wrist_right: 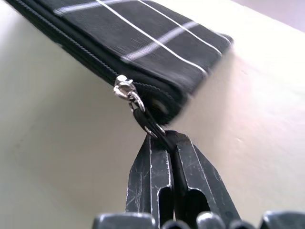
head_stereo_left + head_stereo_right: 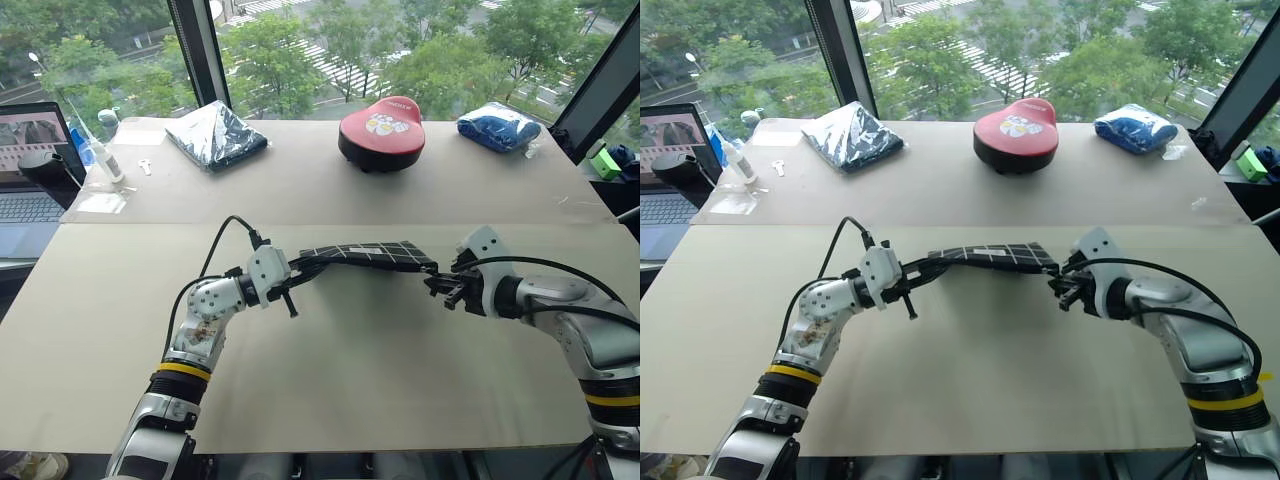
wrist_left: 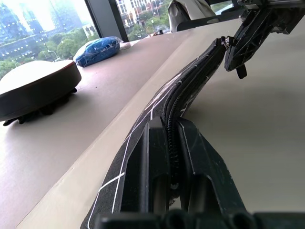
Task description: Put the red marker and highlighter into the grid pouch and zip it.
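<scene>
Grid pouch (image 2: pixel 365 254): held clear above the desk (image 2: pixel 330 380), stretched between both tools, zipper edge facing the robot. Left tool (image 2: pixel 292 283): fingers clamped on the pouch's left end; right tool (image 1: pixel 164 138): fingers pinched shut on the black zipper pull cord (image 1: pixel 148 123) at the pouch's right end. Beyond the pouch, at the desk's far edge: red rounded case (image 2: pixel 381 132), blue bundle (image 2: pixel 498 125) to its right, dark bagged item (image 2: pixel 215 135) to its left.

An upper-floor office or robotics test room is suggested. A broad counter (image 2: pixel 330 360) covered in plain beige board is set against tall dark-framed windows (image 2: pixel 200 50), through which treetops and a street crossing are seen from above. An open laptop (image 2: pixel 30 170) is placed at one end.
</scene>
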Robot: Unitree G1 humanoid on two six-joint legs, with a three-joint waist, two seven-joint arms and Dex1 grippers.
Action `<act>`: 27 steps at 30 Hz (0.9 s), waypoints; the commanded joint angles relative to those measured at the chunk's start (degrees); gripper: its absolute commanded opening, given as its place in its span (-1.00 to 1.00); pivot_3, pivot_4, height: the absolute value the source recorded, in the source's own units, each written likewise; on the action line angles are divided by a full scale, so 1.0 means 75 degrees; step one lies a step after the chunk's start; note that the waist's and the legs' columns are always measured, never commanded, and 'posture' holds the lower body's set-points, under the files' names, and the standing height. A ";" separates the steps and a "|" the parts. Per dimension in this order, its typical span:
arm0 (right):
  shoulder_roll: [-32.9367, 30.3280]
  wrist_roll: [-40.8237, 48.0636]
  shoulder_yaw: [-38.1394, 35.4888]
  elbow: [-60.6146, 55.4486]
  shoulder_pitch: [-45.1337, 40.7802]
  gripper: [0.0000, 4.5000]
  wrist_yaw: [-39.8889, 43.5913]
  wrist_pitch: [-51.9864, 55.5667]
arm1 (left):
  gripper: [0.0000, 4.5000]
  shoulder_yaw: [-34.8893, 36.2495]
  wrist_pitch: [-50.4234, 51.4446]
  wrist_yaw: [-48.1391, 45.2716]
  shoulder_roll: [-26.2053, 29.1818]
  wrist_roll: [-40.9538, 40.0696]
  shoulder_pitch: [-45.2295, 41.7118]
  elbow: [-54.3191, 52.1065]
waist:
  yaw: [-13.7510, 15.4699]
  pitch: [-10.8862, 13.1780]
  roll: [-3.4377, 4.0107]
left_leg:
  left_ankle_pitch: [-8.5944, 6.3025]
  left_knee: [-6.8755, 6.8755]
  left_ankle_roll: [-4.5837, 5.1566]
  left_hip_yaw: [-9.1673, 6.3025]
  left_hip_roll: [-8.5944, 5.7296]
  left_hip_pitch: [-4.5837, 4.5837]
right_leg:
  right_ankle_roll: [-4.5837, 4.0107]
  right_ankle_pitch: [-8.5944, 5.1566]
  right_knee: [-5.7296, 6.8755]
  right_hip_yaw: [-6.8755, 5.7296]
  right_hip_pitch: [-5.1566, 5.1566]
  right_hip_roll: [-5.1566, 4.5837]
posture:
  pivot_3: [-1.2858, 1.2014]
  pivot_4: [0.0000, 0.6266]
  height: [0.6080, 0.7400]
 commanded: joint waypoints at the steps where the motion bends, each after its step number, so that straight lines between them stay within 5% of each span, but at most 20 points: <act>1: -0.0329 -0.0079 -0.0580 0.0071 -0.0019 -0.99 0.0092 -0.0278 | -1.00 0.0193 -0.0206 0.0004 0.0104 -0.0140 -0.0101 -0.0036 | -0.0010 0.0000 0.0000 | 0.0000 0.0000 0.0000 0.0000 0.0000 0.0000 | 0.0000 0.0000 0.0000 0.0000 -0.0001 0.0000 | 0.03 -0.52 1.00; 7: -0.0042 0.0099 -0.0427 -0.0208 0.0067 -0.99 0.0144 -0.0340 | -1.00 0.0167 -0.0241 -0.0003 0.0072 -0.0157 -0.0151 0.0028 | -0.0021 0.0000 0.0000 | -0.0001 -0.0001 0.0001 0.0000 0.0003 0.0001 | 0.0000 0.0000 0.0000 0.0000 0.0000 0.0000 | 0.03 -0.52 1.00; 8: 0.0086 0.0192 -0.0445 -0.0194 0.0027 -0.70 0.0144 -0.0312 | -1.00 0.0155 -0.0250 -0.0001 0.0058 -0.0157 -0.0163 0.0043 | -0.0021 0.0000 0.0000 | -0.0001 -0.0001 0.0001 0.0000 0.0003 0.0001 | 0.0000 0.0000 0.0000 0.0000 0.0001 0.0000 | 0.03 -0.52 1.00; 15: 0.0147 0.0832 -0.0675 -0.0650 0.0209 0.26 0.0488 0.0335 | -1.00 0.0129 -0.0307 -0.0043 0.0018 -0.0157 -0.0225 0.0136 | -0.0013 0.0000 0.0000 | -0.0002 0.0000 0.0002 -0.0001 0.0002 0.0000 | 0.0000 0.0000 0.0000 0.0001 0.0000 -0.0002 | 0.03 -0.52 1.00; 27: -0.1514 0.1174 -0.3110 -0.0933 0.1935 0.26 0.1931 -0.0696 | -1.00 -0.0146 0.0058 -0.0740 0.0035 -0.0430 -0.0159 -0.0034 | 0.0140 0.0000 -0.0001 | -0.0006 0.0008 0.0010 -0.0003 0.0003 0.0000 | 0.0001 0.0000 -0.0002 -0.0003 0.0006 -0.0007 | 0.03 -0.52 1.00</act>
